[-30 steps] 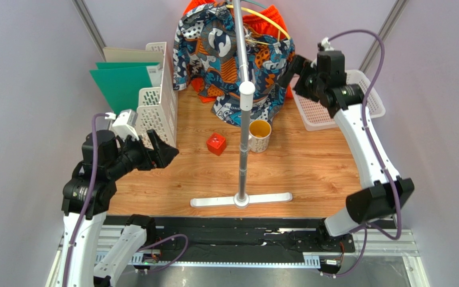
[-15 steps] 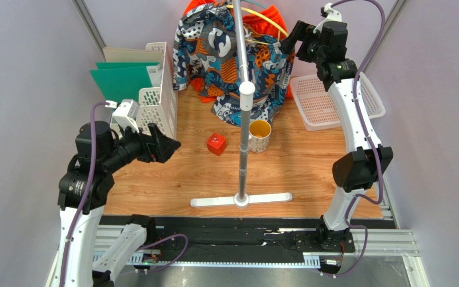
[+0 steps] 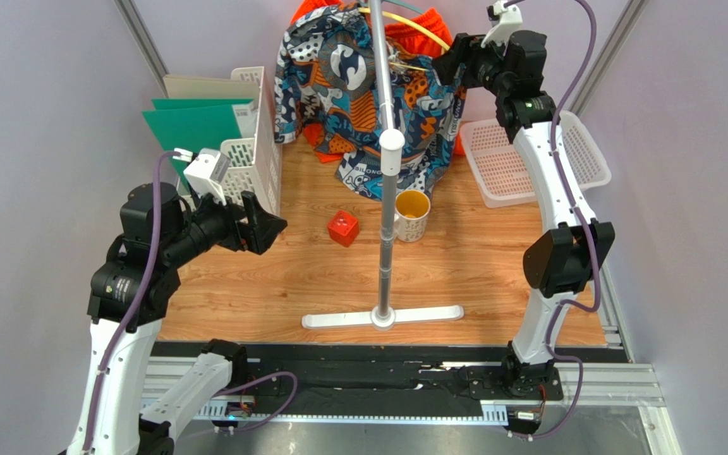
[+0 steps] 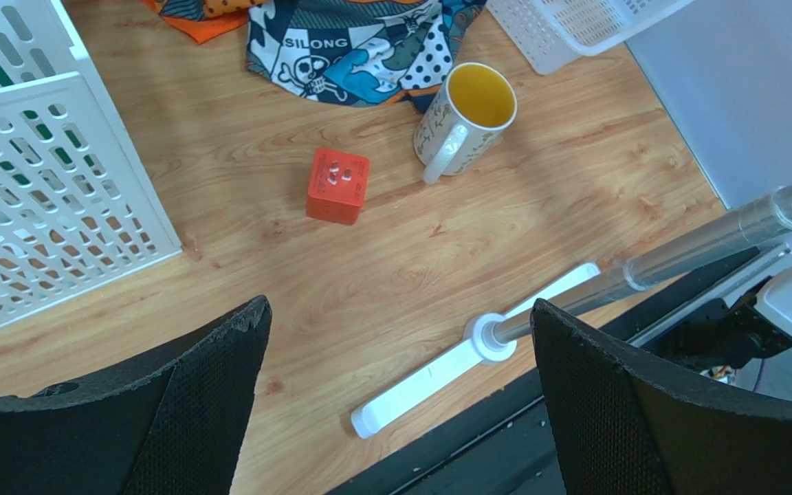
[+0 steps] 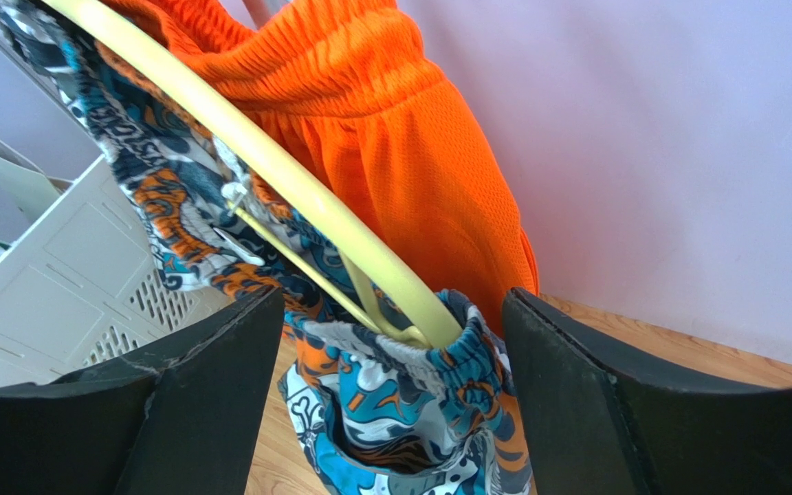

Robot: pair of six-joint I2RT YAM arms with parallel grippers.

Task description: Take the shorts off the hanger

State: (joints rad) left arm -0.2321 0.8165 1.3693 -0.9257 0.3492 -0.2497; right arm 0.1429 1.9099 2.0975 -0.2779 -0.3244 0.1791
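Note:
The printed shorts (image 3: 339,104) hang on a yellow hanger (image 3: 425,30) from the grey stand pole (image 3: 385,114). The orange shorts (image 3: 413,27) hang behind them. In the right wrist view the hanger (image 5: 266,165) runs into the printed waistband (image 5: 441,361), with the orange shorts (image 5: 410,155) behind. My right gripper (image 3: 448,66) is open, raised at the hanger's right end, its jaws on either side of the waistband without touching. My left gripper (image 3: 259,223) is open and empty above the table's left side, far from the shorts.
A white perforated file rack (image 3: 249,152) with green folders (image 3: 192,128) stands at the left. A red cube (image 3: 343,227) and a yellow-lined mug (image 3: 412,214) sit near the pole. A white basket (image 3: 529,161) lies at the right. The stand's white foot (image 3: 382,318) crosses the front.
My right arm has risen and moved toward the back, bringing its open gripper to the hanger's right end. My left gripper has shifted slightly up.

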